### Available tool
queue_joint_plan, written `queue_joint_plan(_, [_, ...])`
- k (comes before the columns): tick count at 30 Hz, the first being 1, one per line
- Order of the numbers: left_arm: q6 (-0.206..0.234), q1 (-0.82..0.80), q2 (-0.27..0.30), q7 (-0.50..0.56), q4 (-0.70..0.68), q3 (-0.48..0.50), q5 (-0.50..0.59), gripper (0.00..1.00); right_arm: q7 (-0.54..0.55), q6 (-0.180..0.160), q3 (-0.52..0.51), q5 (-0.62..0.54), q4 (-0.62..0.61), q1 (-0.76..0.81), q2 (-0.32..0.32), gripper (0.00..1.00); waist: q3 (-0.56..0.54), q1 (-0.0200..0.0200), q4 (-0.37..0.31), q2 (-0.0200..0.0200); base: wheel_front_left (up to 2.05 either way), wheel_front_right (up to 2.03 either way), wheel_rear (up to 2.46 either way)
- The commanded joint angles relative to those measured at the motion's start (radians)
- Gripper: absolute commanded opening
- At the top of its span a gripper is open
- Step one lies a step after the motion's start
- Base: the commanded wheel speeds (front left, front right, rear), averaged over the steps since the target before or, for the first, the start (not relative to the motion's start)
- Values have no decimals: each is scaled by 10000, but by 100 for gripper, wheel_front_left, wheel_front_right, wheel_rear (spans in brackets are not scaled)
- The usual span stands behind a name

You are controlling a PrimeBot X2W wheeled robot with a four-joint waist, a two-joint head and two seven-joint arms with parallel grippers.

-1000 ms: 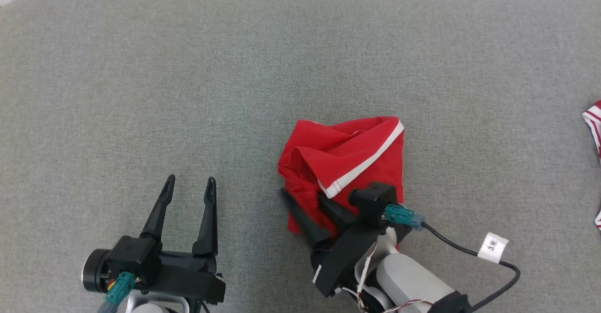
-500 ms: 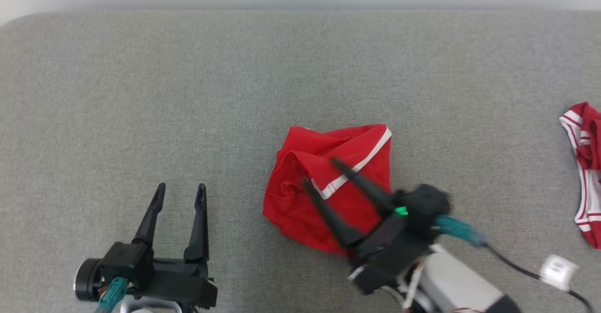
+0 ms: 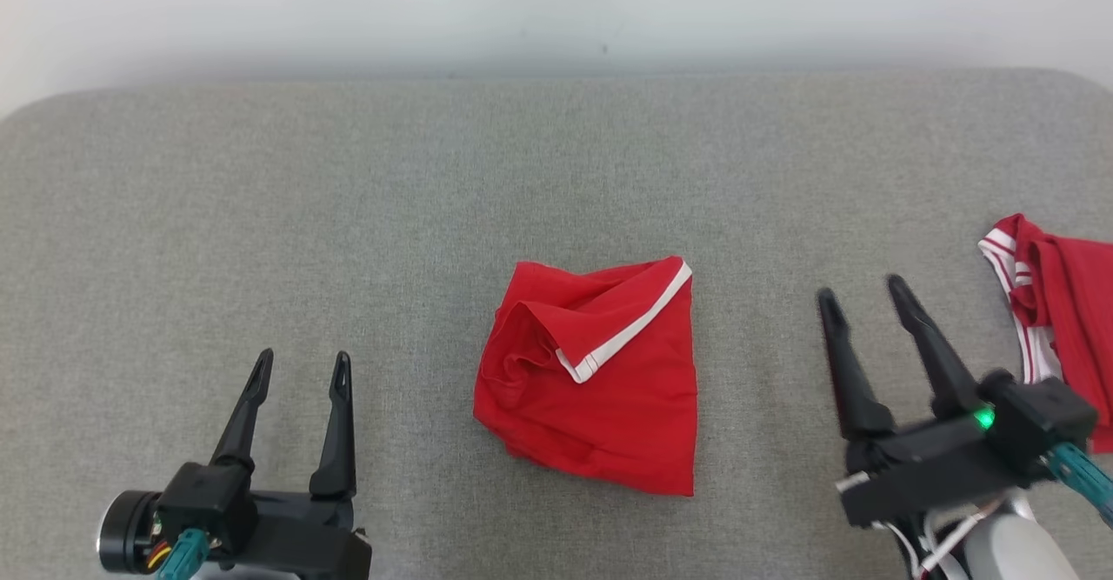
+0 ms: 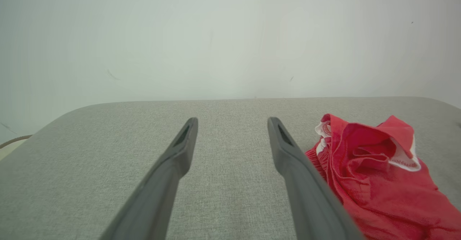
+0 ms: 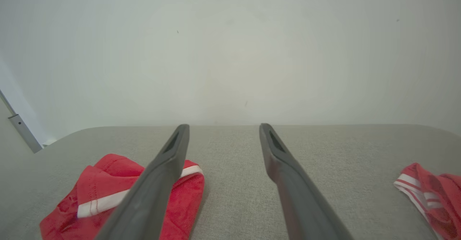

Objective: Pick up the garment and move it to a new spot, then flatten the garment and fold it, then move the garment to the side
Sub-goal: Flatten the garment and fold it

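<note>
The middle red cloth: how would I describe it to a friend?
On the grey padded table, between the left tool and right tool, lies a crumpled red garment. It has one broad white band, unlike the striped red garment at the right edge.

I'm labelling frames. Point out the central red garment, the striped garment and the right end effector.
central red garment (image 3: 600, 402), head view, flat lower panel
striped garment (image 3: 1065, 302), head view, plain red part
right end effector (image 3: 858, 288), head view, between fingertips

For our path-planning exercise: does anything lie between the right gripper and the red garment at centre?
Nothing visible does: only bare grey fabric surface lies between the open right gripper and the red white-trimmed garment. The striped red garment lies on the gripper's far side, off that path.
</note>
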Motion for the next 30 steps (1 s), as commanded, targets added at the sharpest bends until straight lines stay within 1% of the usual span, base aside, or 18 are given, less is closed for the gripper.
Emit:
queue_joint_plan(1, [53, 209, 112, 32, -92, 36, 63, 100, 148, -1, -316, -227, -186, 379, 63, 100, -205, 1, -55, 0, 0, 0, 0])
queue_joint_plan(4, [98, 359, 213, 66, -199, 73, 63, 100, 376, -1, -747, -517, -491, 939, 126, 100, -363, 1, -81, 0, 0, 0, 0])
queue_joint_plan(5, [169, 447, 286, 140, -318, 88, 65, 100, 559, -1, -1064, -647, -762, 1390, 244, 100, -448, 1, -112, 0, 0, 0, 0])
queue_joint_plan(8, [194, 558, 370, 173, -390, 101, 68, 100, 686, -1, -1282, -721, -939, 1696, 362, 100, -492, 1, -135, 0, 0, 0, 0])
queue_joint_plan(17, [251, 584, 377, 235, -481, 91, -64, 100, 847, -1, -1367, -735, -1129, 1883, 504, 100, -447, 1, -141, 0, 0, 0, 0])
queue_joint_plan(25, [263, 500, 343, 223, -522, -1, -33, 100, 990, -1, -1259, -694, -1064, 1786, 421, 100, -322, 1, -67, 0, 0, 0, 0])
queue_joint_plan(26, [262, 471, 341, 223, -523, -11, -31, 100, 987, -1, -1206, -658, -1052, 1721, 394, 44, -292, 1, -48, 0, 0, 0, 0])
queue_joint_plan(27, [247, 434, 337, 214, -520, -21, -37, 100, 1052, -1, -1105, -558, -970, 1673, 354, 0, -256, 1, -17, 0, 0, 0, 0])
queue_joint_plan(30, [199, 323, 276, 173, -464, -93, -50, 100, 1163, 1, -677, -318, -654, 1506, 172, 0, -157, 1, 146, 0, 0, 0, 0])
